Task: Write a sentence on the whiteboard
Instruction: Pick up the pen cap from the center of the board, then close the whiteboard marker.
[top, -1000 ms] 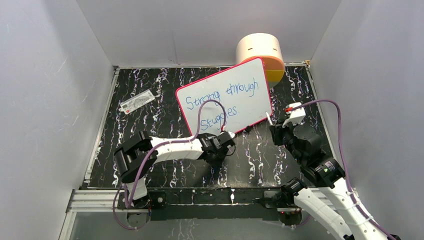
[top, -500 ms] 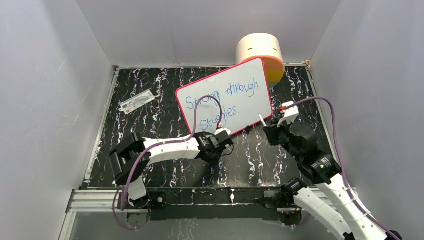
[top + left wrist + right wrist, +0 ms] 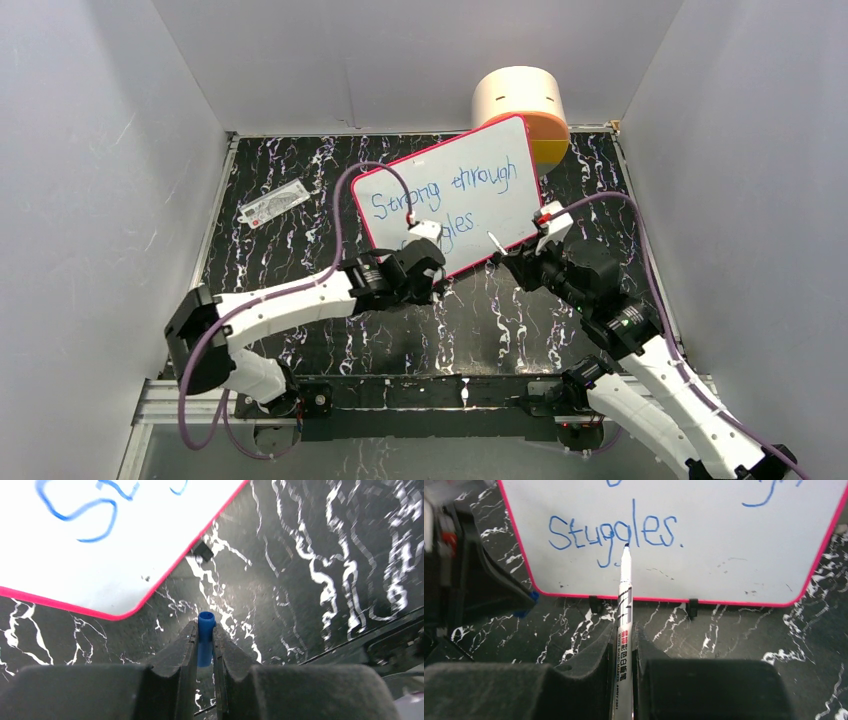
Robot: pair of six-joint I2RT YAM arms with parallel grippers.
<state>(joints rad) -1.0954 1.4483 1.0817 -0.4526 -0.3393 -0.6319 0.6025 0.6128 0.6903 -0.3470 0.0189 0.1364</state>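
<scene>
Black white-veined tabletop (image 3: 300, 250) bears pink-framed white rectangular whiteboard (image 3: 505, 215) at rear centre; blue handwritten sentence (image 3: 485, 178) ends in a stop, judged finished. Right gripper (image 3: 624, 632) clamps white marker pen (image 3: 625, 580), left gripper (image 3: 205, 630) pinches small blue cap (image 3: 205, 620); next, probably: align tip with cap.

Blue sentence (image 3: 614, 532), pink-framed whiteboard (image 3: 724, 555), black-and-white marbled table (image 3: 290, 250).

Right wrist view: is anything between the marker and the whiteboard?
Nothing visible. The marker in the right claw points straight at the whiteboard; the left claw, holding a cap, is off by its corner.
</scene>
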